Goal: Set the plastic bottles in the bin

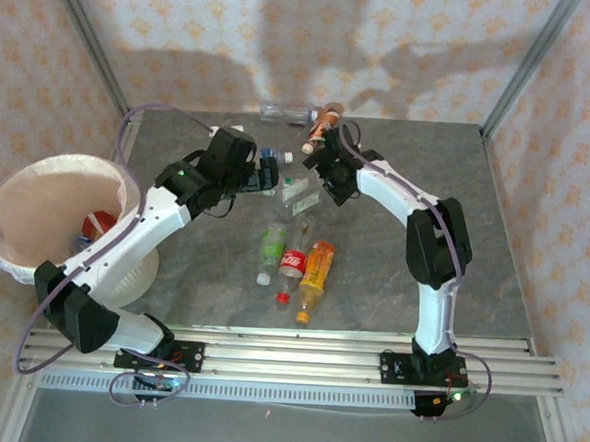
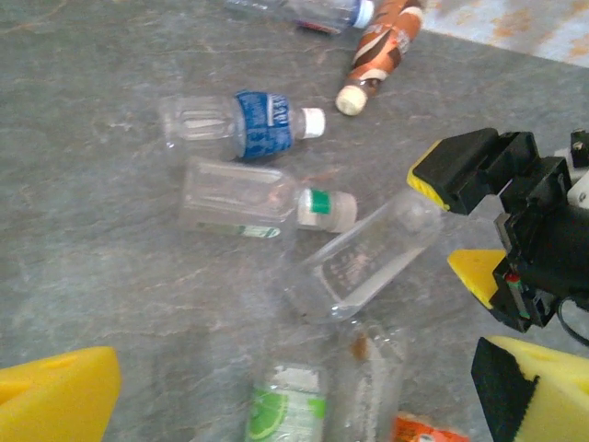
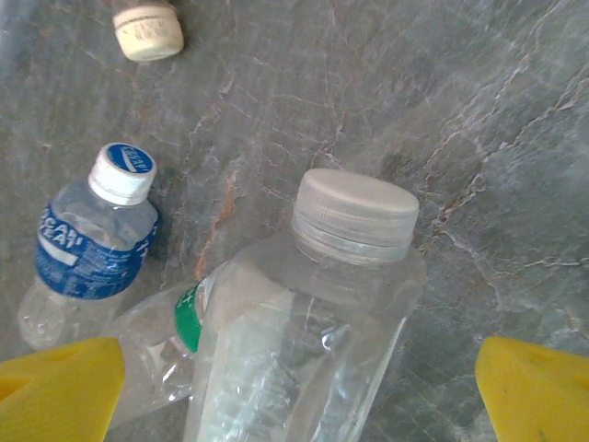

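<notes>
The left gripper [image 2: 294, 398] and right gripper [image 3: 294, 396] are being held wide open, empty, a clear bottle [image 3: 304, 304] being straddled by the right. The plastic bottles [image 1: 293, 259] are lying mid-table. The bin [image 1: 6, 203] is being kept beyond bare tabletop [image 1: 212, 266], at the left edge.

White, bag-lined bin [image 1: 21, 199] upright at left; plastic bottles [image 1: 293, 261] lying flat at worktop [image 1: 493, 253] centre, two more at far edge.

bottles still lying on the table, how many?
8. Far edge: clear bottle, brown bottle. Middle: blue-label bottle, green-band bottle, square clear bottle. Near side: green-label bottle, red-label bottle, orange bottle. Others may be hidden.
</notes>
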